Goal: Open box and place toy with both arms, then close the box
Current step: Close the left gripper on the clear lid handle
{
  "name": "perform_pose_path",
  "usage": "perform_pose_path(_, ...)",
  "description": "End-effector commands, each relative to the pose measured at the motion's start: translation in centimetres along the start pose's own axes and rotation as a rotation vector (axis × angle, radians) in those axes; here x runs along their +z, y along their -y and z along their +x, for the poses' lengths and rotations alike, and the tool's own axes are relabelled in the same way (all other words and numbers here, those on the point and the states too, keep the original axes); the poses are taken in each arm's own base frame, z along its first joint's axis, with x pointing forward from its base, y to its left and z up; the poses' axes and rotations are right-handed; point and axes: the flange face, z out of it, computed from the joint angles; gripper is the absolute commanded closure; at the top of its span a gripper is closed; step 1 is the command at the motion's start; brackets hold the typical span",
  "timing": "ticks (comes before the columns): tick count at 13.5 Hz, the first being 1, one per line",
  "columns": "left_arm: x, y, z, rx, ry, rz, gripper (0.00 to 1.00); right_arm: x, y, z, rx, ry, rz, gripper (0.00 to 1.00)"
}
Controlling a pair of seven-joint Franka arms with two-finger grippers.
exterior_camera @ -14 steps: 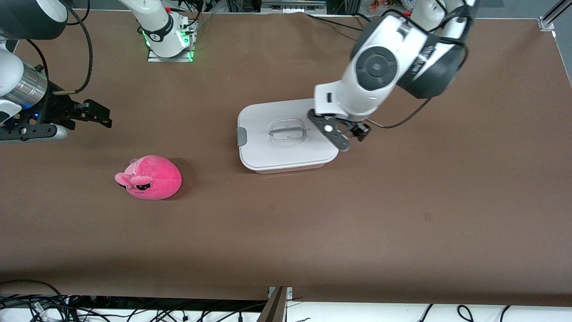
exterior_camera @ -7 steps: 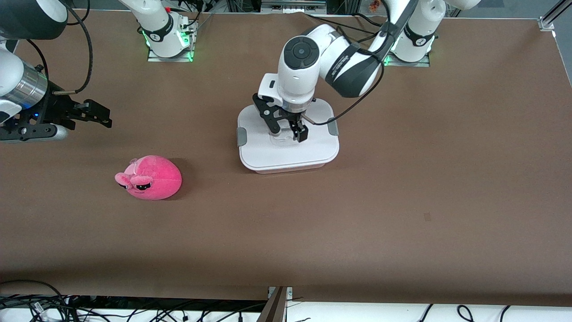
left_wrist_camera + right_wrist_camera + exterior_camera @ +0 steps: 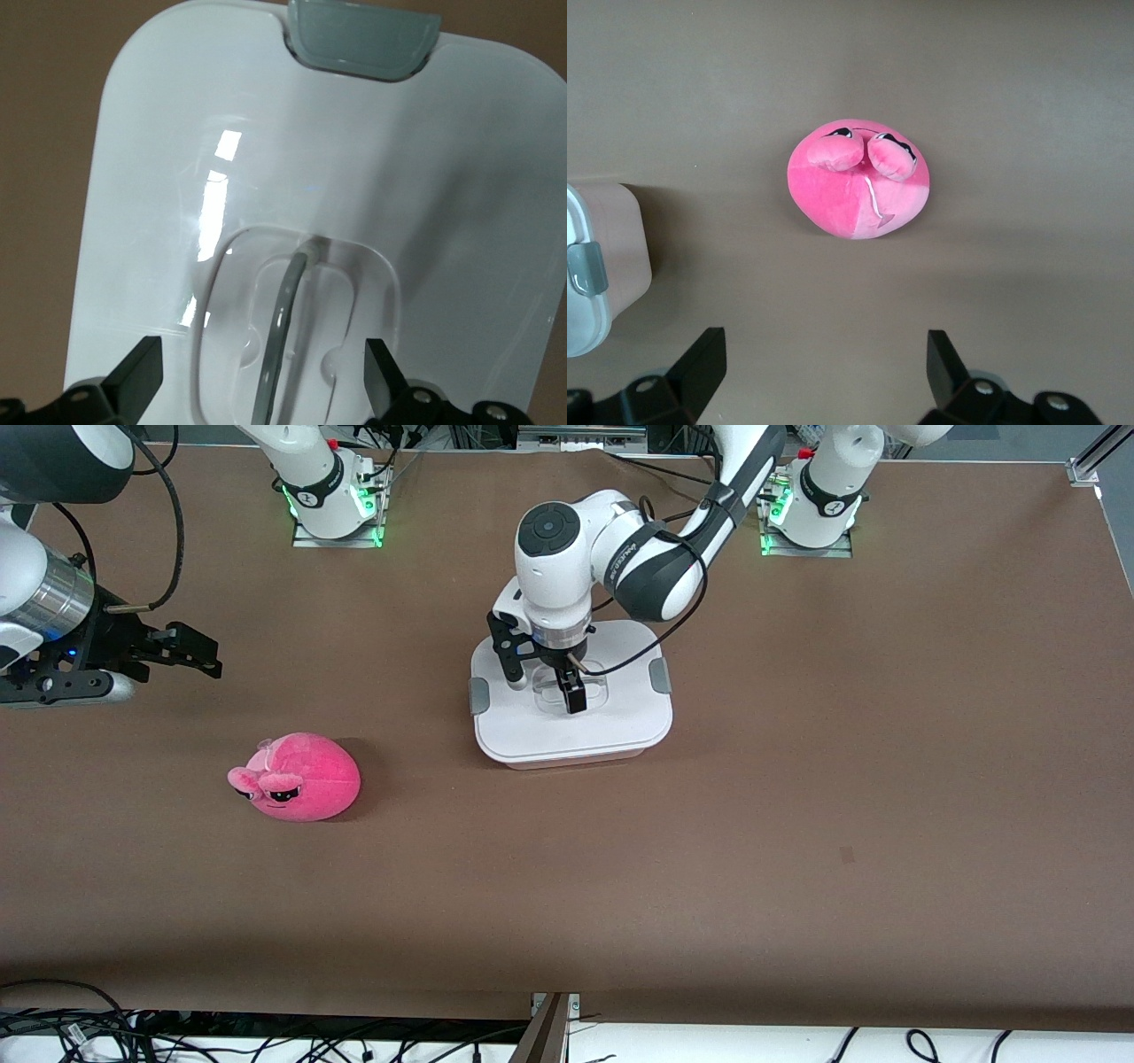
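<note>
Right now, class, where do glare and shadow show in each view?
Left wrist view: bright window-like glare streaks on the white lid. Front view: the plush toy casts a soft shadow toward the box. Right wrist view: dim shadow under the toy.

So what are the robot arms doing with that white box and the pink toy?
The left gripper hangs open over the clear handle on the box, whose lid is on. The right gripper waits, open, at the right arm's end of the table. The toy sits on the table, nearer the front camera than the box, untouched.
</note>
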Motion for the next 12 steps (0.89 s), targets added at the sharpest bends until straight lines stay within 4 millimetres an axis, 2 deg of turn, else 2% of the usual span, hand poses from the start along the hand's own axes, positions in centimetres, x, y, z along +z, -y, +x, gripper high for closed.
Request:
perform_pose_path(1, -0.2, 0.2, -0.1, 0.046, 0.002, 0.028, 0.00, -0.2, -0.1, -0.2, 0.000, 0.003, 0.004, 0.00)
perform_pose_path(2, -0.2, 0.1, 0.0, 0.049, 0.002, 0.028, 0.00, -0.2, -0.1, -0.2, 0.000, 0.003, 0.004, 0.00)
perform_pose_path(3, -0.2, 0.1, 0.0, 0.054, 0.004, 0.026, 0.22, -0.2, -0.1, -0.2, 0.000, 0.003, 0.004, 0.00)
perform_pose_path(4, -0.3, -0.1, -0.1, 0.051, 0.010, 0.019, 0.64, -0.2, -0.1, -0.2, 0.000, 0.003, 0.004, 0.00)
perform_pose_path(5, -0.5, -0.5, -0.1, 0.036, 0.019, 0.007, 0.86, -0.2, -0.1, -0.2, 0.000, 0.003, 0.004, 0.00)
perform_pose_path(6, -0.5, -0.9, -0.3, 0.039, 0.041, -0.007, 0.96, -0.2, -0.1, -0.2, 0.000, 0.003, 0.004, 0.00)
perform_pose_path(7, -0.6, -0.9, -0.4, 0.048, 0.045, -0.010, 1.00, -0.2, -0.1, -0.2, 0.000, 0.003, 0.004, 0.00)
perform_pose_path(11, -2.0, -0.9, -0.6, 0.039, 0.059, -0.020, 1.00, -0.2, -0.1, -0.2, -0.001, 0.002, -0.006, 0.00)
perform_pose_path(12, -3.0, -0.9, -0.8, 0.035, 0.056, -0.018, 1.00, -0.2, -0.1, -0.1, -0.005, -0.006, -0.009, 0.00)
